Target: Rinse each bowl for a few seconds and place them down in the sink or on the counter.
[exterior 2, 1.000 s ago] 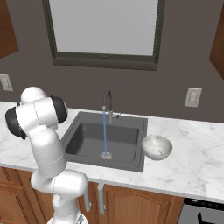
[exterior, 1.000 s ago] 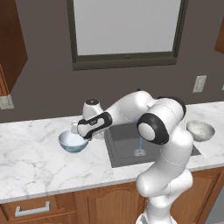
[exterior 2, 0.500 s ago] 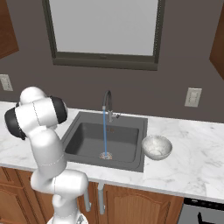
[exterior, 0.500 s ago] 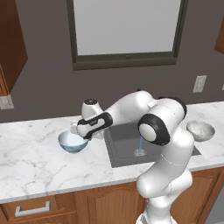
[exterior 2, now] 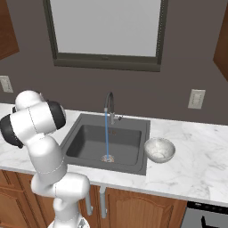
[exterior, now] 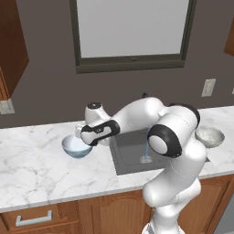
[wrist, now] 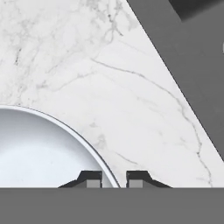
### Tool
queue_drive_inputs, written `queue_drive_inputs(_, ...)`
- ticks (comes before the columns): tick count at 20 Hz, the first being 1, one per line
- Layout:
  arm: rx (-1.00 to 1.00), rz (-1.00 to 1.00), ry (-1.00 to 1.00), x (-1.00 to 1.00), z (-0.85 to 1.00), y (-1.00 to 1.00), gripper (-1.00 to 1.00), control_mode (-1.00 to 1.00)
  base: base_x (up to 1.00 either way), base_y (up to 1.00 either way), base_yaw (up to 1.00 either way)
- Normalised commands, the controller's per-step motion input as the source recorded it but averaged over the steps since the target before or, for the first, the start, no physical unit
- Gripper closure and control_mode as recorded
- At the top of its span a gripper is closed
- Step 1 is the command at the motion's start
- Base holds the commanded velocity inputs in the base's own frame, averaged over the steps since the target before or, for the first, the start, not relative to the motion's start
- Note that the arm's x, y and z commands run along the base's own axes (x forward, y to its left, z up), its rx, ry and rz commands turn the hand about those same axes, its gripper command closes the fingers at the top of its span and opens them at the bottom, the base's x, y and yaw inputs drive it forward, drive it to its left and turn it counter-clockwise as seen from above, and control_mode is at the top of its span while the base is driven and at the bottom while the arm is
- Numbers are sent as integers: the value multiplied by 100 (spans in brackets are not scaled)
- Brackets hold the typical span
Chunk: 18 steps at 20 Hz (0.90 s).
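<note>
The light blue bowl (exterior: 76,146) is seen at centre left of the left base view, resting on the counter (exterior: 32,169) just left of the sink (exterior: 137,151). Its rim is straddled by the gripper (wrist: 113,178) in the hand view, where the thin wall rises between the two fingers (wrist: 90,178) at the bottom edge; the fingers are still apart and not yet closed on that rim, one inside and one outside. The speckled bowl (exterior 2: 159,149) is seen right of centre in the right base view, on the counter touching the sink's right edge. A stream of water (exterior 2: 107,136) is shown falling from the faucet (exterior 2: 109,103) onto the drain.

The step in hand is judged to be the pick-up of the blue bowl for rinsing. A slip is the main risk: the hold is to be taken on a thin glossy edge, off-centre, so the bowl could pivot or drop when lifted. The sink lip could be struck if the bowl is carried across too low. Under the stream, the wet rim could slide out of the fingers.
</note>
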Motion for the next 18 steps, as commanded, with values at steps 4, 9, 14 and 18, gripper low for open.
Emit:
queue_drive_inputs(4,0,-21,0,0,22,-9,100,-100,0,0,0)
queue_drive_inputs(9,1,-20,0,0,28,-11,100,-100,0,0,0)
queue_drive_inputs(14,1,-21,0,0,28,-8,100,-100,0,0,0)
queue_drive_inputs(18,0,-23,0,0,23,-2,100,-100,0,0,0)
